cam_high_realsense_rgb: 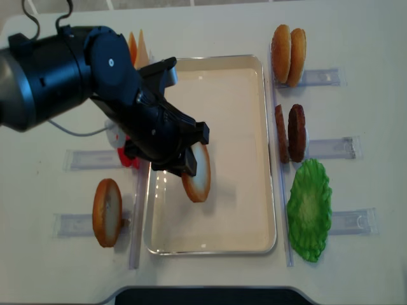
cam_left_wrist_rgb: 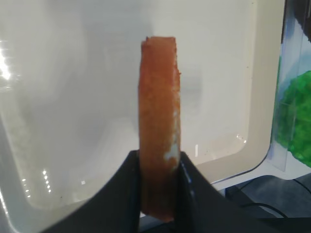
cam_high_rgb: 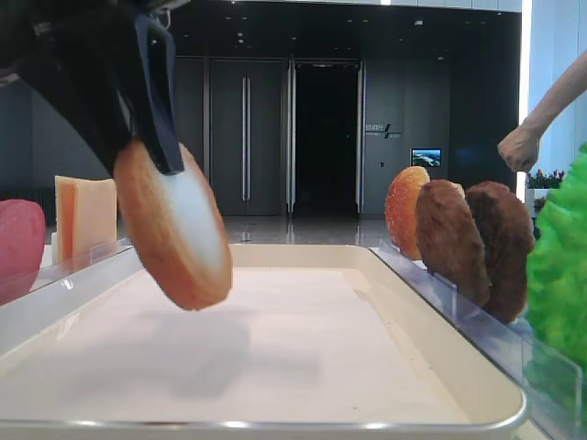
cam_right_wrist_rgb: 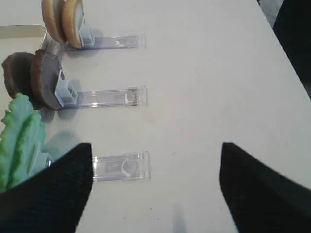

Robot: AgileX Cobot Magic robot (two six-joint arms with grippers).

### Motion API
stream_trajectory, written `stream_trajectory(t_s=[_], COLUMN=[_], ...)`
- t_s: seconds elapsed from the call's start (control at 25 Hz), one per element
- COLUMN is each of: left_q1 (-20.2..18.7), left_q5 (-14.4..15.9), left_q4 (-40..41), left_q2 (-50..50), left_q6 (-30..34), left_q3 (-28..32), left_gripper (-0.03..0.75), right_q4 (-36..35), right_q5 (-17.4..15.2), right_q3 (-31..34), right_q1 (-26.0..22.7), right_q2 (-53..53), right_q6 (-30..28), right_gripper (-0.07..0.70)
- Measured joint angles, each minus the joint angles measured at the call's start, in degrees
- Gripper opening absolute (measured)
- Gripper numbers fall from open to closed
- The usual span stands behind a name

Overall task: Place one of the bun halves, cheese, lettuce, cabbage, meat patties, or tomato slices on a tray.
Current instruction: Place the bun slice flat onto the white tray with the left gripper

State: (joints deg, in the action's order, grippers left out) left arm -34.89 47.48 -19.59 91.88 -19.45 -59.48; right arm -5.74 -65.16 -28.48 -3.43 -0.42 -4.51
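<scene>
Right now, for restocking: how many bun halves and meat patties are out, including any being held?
Bun halves: 4
Meat patties: 2
Total: 6

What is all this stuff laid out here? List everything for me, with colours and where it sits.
Shallow white rectangular tray: one, middle of table, nothing resting in it.
Flat golden-brown bun half: one, pale face, held over the tray.
Bun halves in racks: two orange-brown at far right; one at near left.
Dark brown meat patties: two, upright, right rack.
Green lettuce: one, near right.
Pale yellow-orange cheese slices: standing, far left.
Pinkish-red tomato slice: one, left.
Clear plastic racks: several, both sides.
Person's hand: background right.
Left gripper: black, shut on the bun half.
Right gripper: black, open, empty.
</scene>
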Motion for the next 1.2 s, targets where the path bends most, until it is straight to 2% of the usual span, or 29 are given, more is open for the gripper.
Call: stream_trajectory(t_s=[0.16, 0.76, 1.2], left_q1=[0.0, 0.0, 0.0], left_q5=[-1.26, -3.96, -4.05], left_q4=[-4.75, -13.09, -14.03], left_q2=[2.65, 7.94, 8.71], left_q6=[4.14, 11.53, 12.34], left_q3=[0.0, 0.0, 0.0], left_gripper=[0.13, 0.13, 0.132], right_q4=[0.0, 0.0, 0.0], right_q5=[0.0, 0.0, 0.0], right_q3=[0.0, 0.0, 0.0], right_q1=[0.0, 0.0, 0.0], right_q2=[0.0, 0.0, 0.0], right_q6=[0.0, 0.0, 0.0], right_gripper=[0.54, 0.54, 0.54])
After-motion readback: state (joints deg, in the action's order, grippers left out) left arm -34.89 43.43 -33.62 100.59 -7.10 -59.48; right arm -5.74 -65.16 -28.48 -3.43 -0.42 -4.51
